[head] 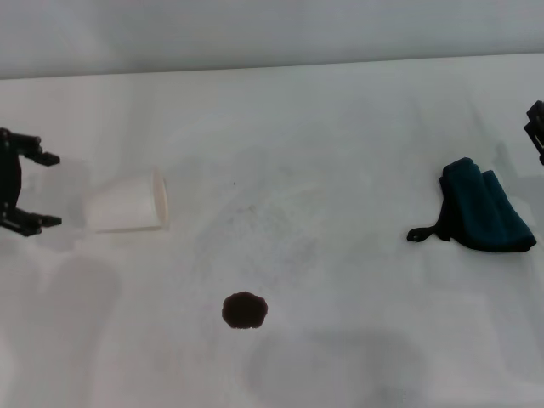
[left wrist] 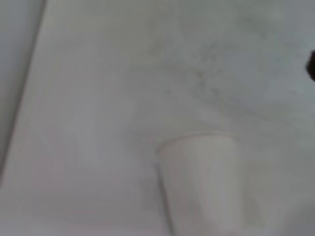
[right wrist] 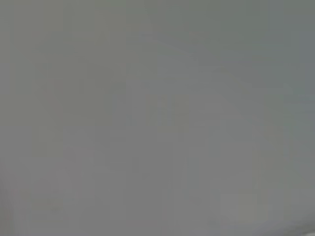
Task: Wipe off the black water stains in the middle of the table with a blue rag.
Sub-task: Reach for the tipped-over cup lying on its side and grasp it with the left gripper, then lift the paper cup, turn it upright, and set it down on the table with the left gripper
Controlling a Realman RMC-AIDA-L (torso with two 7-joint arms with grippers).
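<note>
Your white table [head: 340,119] fills the head view, smudged faintly grey toward the middle. At its right side the blue rag [head: 483,211] lies bunched in thick folds (thin black loop trailing off one edge), just inward of the right gripper [head: 535,127], whose fingers you cannot make out at the frame's edge. A white cup [head: 127,204] lies tipped on its side just beyond the left gripper [head: 34,189], fingers spread apart. The black water stains [head: 245,311], one dark blot, sit well apart from both grippers.
</note>
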